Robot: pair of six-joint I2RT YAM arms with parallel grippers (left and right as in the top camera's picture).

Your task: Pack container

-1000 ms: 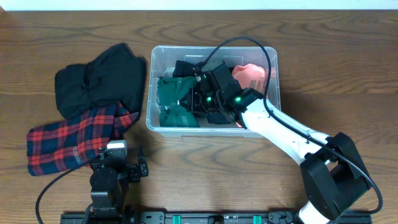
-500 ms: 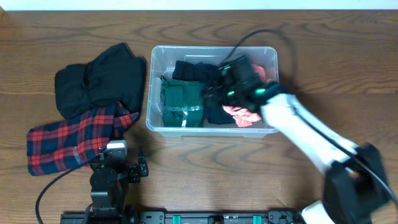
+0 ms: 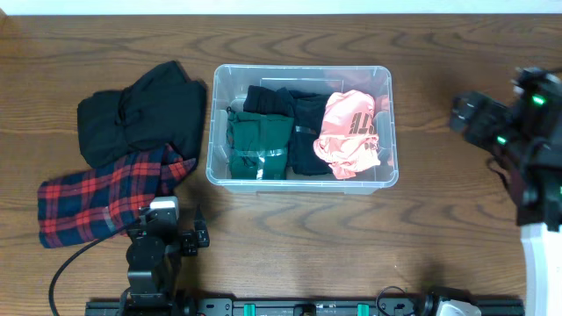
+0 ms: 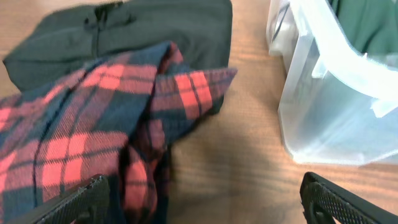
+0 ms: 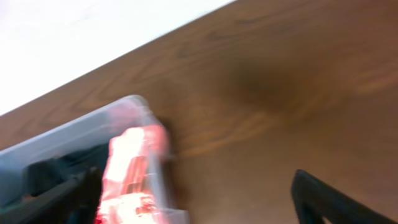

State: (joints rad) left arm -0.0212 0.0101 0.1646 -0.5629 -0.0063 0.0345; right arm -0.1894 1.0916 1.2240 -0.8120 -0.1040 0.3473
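Note:
The clear container stands in the middle of the table. In it a green garment, a black one and a pink one lie side by side. My right gripper hangs blurred to the right of the container, well apart from it, open and empty. Its wrist view shows the container's corner and the pink garment at the left between wide-apart fingers. My left gripper rests open near the front edge, with nothing between its fingers.
A red plaid shirt and a black garment lie on the table left of the container. The plaid shirt's edge lies just ahead of my left gripper. Bare wood shows right of the container.
My right gripper opened, let go of the green garment inside the container and pulled away to the right. The green garment now lies at the bin's left end. The left arm stayed still.

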